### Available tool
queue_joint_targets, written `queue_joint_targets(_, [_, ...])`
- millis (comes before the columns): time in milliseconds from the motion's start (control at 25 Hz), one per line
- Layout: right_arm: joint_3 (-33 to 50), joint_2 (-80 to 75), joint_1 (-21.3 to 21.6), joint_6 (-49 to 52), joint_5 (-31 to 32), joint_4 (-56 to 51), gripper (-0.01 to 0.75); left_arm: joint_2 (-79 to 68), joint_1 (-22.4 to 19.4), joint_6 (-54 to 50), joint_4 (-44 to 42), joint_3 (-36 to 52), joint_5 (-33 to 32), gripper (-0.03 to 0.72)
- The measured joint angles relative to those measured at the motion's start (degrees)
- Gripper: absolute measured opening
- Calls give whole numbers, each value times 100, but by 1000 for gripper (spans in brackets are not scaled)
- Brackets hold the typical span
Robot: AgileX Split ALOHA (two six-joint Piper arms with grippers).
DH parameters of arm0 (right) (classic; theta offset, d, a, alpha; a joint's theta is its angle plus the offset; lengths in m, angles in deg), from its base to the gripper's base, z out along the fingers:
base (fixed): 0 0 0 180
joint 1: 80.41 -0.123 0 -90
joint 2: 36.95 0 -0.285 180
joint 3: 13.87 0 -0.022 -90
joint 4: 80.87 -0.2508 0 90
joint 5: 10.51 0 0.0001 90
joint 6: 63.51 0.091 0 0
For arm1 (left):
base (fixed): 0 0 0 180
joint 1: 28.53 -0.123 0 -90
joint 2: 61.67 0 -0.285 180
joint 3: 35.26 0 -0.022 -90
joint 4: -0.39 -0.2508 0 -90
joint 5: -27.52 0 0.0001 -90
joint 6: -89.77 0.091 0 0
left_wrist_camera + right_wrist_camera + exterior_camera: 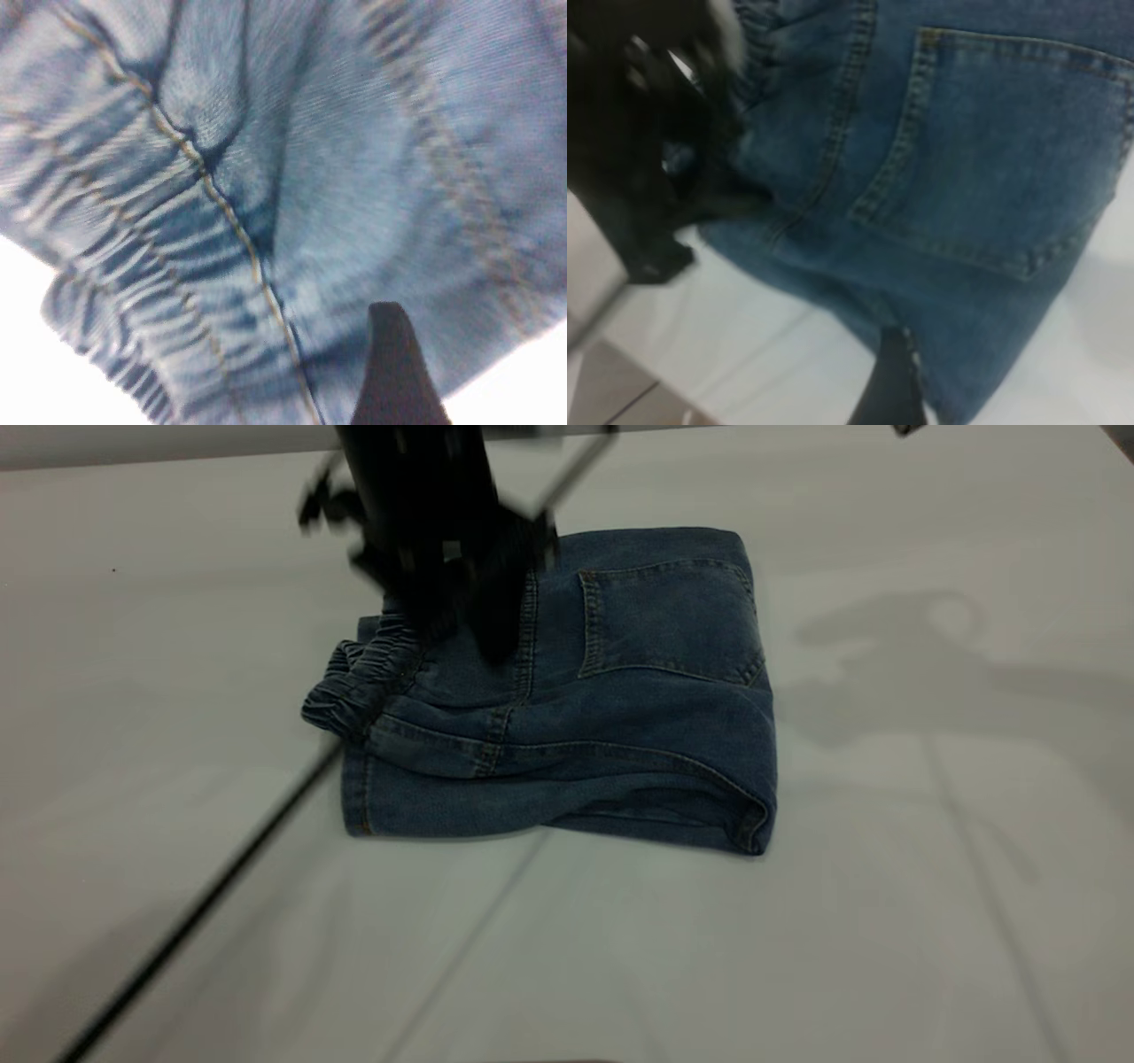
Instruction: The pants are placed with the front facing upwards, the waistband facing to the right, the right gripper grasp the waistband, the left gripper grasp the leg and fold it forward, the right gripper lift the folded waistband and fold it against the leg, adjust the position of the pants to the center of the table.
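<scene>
1. Left gripper (483,633): down on the folded pants (620,717) just beside the waistband (354,686). I cannot tell whether it is wide or closed.
2. Right gripper (890,390): only a dark tip shows at the pants' edge in its wrist view; state, cannot tell.
3. Pants: folded bundle, back pocket (669,620) up, near the middle of the bench (886,868).
4. Handling, my judgement: soft, limp denim, moderately heavy, not fragile; layers may slide apart.
5. Hold: I would take the thick gathered waistband or a folded edge.
</scene>
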Motion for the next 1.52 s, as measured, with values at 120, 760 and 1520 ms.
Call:
queue_joint_targets(120, [0, 499, 0, 0, 540, 236, 557, 800, 0, 256, 4, 0, -337, 410])
queue_joint_targets(760, [0, 4393, 0, 1695, 2011, 2521, 557, 4925, 0, 261, 9, 169, -1594, 410])
queue_joint_targets(1520, [3981, 8922, 0, 2949, 1954, 3744, 557, 9867, 0, -1280, -778, 5603, -1195, 410])
